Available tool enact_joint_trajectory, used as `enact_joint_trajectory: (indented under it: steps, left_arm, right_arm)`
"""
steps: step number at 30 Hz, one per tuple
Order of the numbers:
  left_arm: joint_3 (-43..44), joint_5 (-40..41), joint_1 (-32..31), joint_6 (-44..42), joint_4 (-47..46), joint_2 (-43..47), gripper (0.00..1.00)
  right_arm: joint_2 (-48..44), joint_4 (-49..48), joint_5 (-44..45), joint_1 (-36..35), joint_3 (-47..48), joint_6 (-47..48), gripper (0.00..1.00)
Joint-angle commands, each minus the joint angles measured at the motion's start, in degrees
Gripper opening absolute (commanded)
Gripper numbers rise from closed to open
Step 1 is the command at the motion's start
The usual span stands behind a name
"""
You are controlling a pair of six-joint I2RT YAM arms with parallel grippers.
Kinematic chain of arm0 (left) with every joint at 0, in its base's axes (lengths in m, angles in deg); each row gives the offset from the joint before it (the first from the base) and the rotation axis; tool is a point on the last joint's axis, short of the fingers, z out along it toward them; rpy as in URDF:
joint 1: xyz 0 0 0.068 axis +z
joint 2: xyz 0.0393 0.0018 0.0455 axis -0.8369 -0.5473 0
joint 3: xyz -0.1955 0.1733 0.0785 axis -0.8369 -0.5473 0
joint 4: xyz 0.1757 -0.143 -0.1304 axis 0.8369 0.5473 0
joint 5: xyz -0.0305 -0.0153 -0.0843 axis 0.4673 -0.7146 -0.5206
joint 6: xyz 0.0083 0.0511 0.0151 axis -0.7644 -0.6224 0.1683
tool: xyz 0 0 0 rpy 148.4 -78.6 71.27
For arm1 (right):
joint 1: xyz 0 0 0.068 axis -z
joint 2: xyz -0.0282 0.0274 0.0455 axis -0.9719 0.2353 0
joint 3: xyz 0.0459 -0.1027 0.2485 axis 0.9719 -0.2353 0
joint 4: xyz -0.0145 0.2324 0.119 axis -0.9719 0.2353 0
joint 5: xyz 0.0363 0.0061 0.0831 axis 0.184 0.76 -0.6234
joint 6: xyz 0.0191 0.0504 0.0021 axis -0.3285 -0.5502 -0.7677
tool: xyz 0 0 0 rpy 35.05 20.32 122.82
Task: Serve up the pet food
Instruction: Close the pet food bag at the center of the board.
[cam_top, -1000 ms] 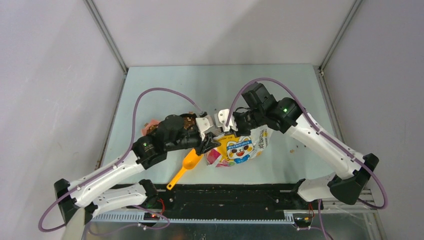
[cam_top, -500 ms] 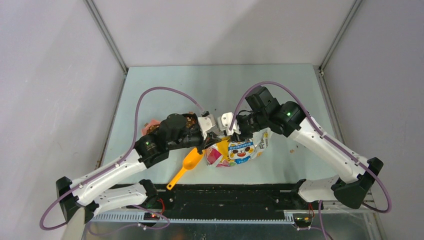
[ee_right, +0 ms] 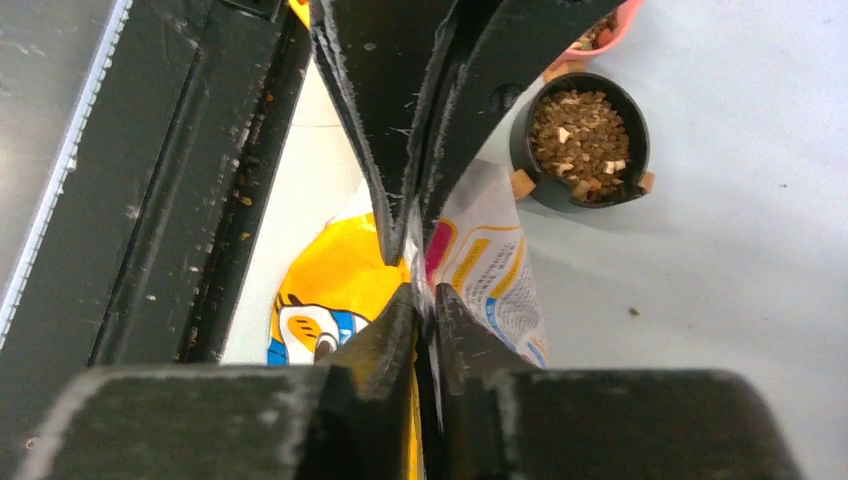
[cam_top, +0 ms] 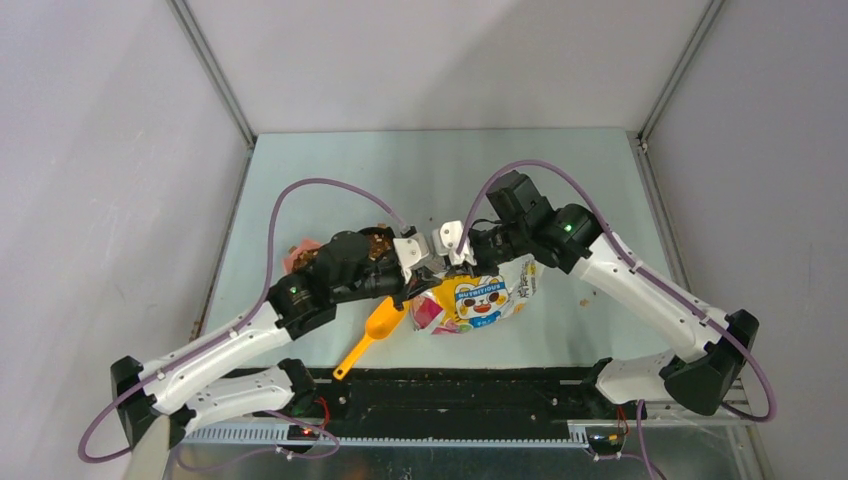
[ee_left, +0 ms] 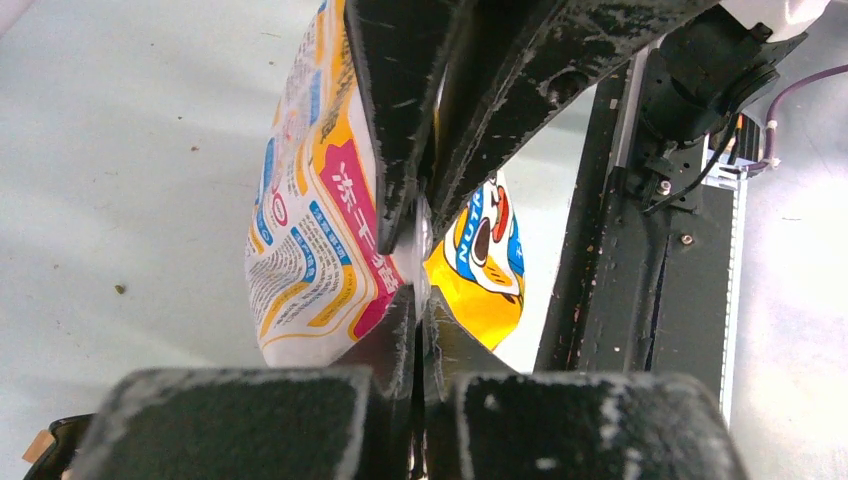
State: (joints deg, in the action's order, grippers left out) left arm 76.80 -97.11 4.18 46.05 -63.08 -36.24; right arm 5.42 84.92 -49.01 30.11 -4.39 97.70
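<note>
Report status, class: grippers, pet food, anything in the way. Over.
Left gripper shut on bag edge; right gripper pinching it too. Pet food in black bowl. Yellow scoop lies beside bag.

The top camera looks steeply down from above and behind both white arms (cam_top: 215,350). Each wrist camera sits close behind its own black fingers (ee_left: 390,100), facing along them. All three views share the glossy yellow-white cartoon-printed bag (cam_top: 478,298) at the claw tips, seemingly from opposite sides.
</note>
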Motion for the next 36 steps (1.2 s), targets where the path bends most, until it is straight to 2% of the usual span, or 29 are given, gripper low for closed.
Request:
enact_joint_trajectory:
  steps: [1,2,6,8,9,11,14,16,17,19,24,25,26,28,32,34,35,36]
  left_arm:
    - [-0.03,-3.04,-0.41,0.26,-6.20,3.22,0.00]
    - [-0.12,-2.91,-0.38,0.25,-6.15,3.37,0.00]
    - [-0.58,-1.20,-0.41,0.35,-5.64,4.16,0.00]
    - [-1.00,-0.57,-0.36,0.36,-5.40,4.59,0.00]
    - [-1.15,-0.37,-0.40,0.45,-5.33,4.98,0.00]
    - [-1.55,-0.14,-0.42,0.35,-5.21,5.60,0.00]
    - [-1.86,0.41,-0.39,-0.02,-4.72,6.47,0.00]
    - [-2.01,0.46,-0.41,-0.31,-4.62,6.88,0.00]
    - [-2.09,0.37,-0.43,-0.44,-4.61,7.05,0.00]
    - [-2.16,0.53,-0.41,-0.69,-4.51,7.32,0.00]
    - [-1.67,1.09,-0.38,-1.11,-3.34,7.37,0.00]
    - [-1.47,0.93,-0.37,-1.27,-3.16,7.46,0.00]
    - [-1.38,0.87,-0.42,-1.34,-3.13,7.47,0.00]
    - [-0.67,0.87,-0.38,-1.77,-2.57,7.46,0.00]
    - [1.96,1.13,-0.43,-3.44,-0.44,6.99,0.00]
    - [4.15,0.75,-0.43,-4.51,0.54,6.36,0.00]
    - [4.64,0.43,-0.44,-5.32,1.23,5.86,0.00]
    - [5.71,0.21,-0.40,-5.70,1.57,5.62,0.00]
  right_arm:
    - [0.75,-1.76,-1.07,-0.17,-0.41,-0.75,0.05]
    - [0.65,-1.39,-1.19,-0.16,-0.44,-0.59,0.00]
    - [-0.22,-0.10,-0.16,-0.07,-0.43,-0.21,0.00]
    - [-0.46,0.33,2.28,0.08,-0.46,0.06,0.12]
    - [-0.57,0.47,3.17,0.15,-0.40,-0.03,0.30]
    - [-0.91,1.95,5.02,0.17,-0.45,1.25,0.43]
    - [-1.51,3.31,6.89,0.29,-0.33,2.11,0.47]
    - [-1.86,4.02,8.14,0.36,-0.28,2.17,0.41]
    - [-1.98,4.23,8.47,0.47,-0.20,1.99,0.20]
    - [-1.96,4.51,8.34,1.24,0.46,1.04,0.01]
    - [-0.97,9.14,4.40,3.76,5.50,0.36,0.00]
    - [-1.03,9.38,5.68,3.97,5.66,0.83,0.03]
    - [-1.02,9.56,6.58,3.99,5.63,1.10,0.15]
    - [-0.73,9.83,9.38,3.94,5.80,0.64,0.28]
    - [1.50,15.20,11.70,3.67,8.76,0.58,0.35]
    - [2.98,17.59,13.19,3.50,10.39,0.33,0.36]
    - [3.71,18.25,13.59,3.40,11.02,0.19,0.31]
    - [4.08,18.42,14.28,3.26,11.34,-0.04,0.10]
